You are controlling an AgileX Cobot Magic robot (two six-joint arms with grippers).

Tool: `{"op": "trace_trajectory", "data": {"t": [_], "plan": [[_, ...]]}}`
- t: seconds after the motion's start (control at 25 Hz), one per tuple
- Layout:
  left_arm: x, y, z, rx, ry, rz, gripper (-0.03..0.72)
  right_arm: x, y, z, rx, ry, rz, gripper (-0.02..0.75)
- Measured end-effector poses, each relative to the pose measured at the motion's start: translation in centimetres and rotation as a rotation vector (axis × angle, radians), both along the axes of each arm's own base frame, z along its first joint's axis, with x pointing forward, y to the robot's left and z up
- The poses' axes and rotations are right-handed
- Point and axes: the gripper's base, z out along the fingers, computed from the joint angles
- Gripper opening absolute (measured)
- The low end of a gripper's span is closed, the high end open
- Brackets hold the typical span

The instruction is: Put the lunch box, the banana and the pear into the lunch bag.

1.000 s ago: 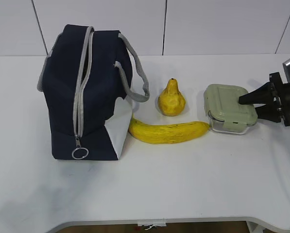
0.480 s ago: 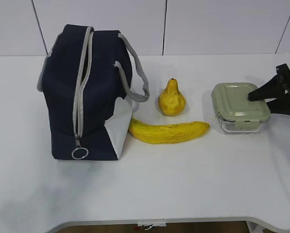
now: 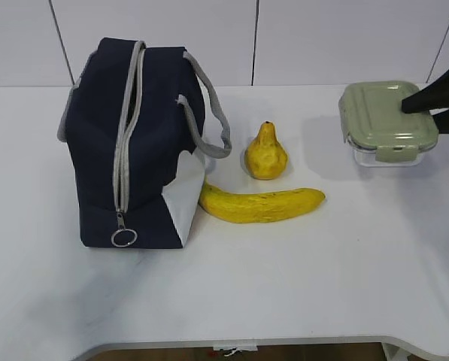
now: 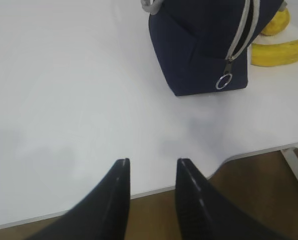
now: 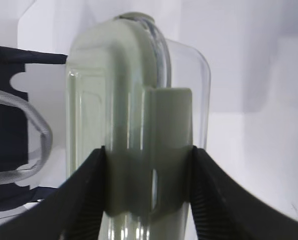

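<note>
The lunch box [image 3: 389, 120] is up in the air, at about 2 o'clock from the middle of the outside view. Its pale green lid faces up and toward the camera, and the clear part sits under it. A soft shadow lies on the table [image 3: 284, 286] below it. The right gripper [image 3: 435, 107] comes in from the right edge and holds the lunch box by its right end. In the right wrist view the two black fingers [image 5: 84, 200] press on both sides of the box [image 5: 139, 130], one on the lid side and one on the clear side, with the green clip between them.

The pear [image 3: 266, 153] stands on the table at about 9 o'clock from the box, well apart from it, with its dark stem up. The banana [image 3: 262, 204] lies flat just in front of the pear, at 6 o'clock from it. Its left tip is touching or almost touching the white part of the lunch bag [image 3: 134, 143].

The lunch bag stands at 9 o'clock from the pear. Its grey zipper runs down the front to a ring pull [image 3: 123, 238] near the bottom. A grey handle hangs over toward the pear.

The left gripper [image 4: 151, 167] hangs over the near table edge, at 7 o'clock from the bag [image 4: 203, 45] in its own view. Its fingers are a little apart and hold nothing.
</note>
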Motion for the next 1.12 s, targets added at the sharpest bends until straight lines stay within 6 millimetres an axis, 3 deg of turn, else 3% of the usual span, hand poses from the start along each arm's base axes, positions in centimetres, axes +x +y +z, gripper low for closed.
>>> {"op": "trace_trajectory", "data": {"t": [0.16,0.32,0.68,0.84,1.12], "plan": [[1.6,-0.8,1.6,-0.071,0.057,-0.04,0.24,-0.7,0.4,2.2,-0.011,-0.042,-0.005,0.377],[4.5,-1.6,3.0,-0.157,0.117,-0.061,0.278,-1.4,0.7,4.1,-0.015,-0.071,-0.011,0.377],[14.4,-3.2,4.9,-0.267,0.283,-0.074,0.338,-2.0,1.8,6.4,0.063,-0.105,-0.036,0.377],[19.2,-4.0,5.7,-0.272,0.329,-0.126,0.34,-1.6,3.8,6.6,0.106,-0.108,-0.001,0.377],[27.0,-4.8,6.6,-0.248,0.413,-0.181,0.363,-1.1,9.3,7.6,0.227,-0.13,0.099,0.377]]}}
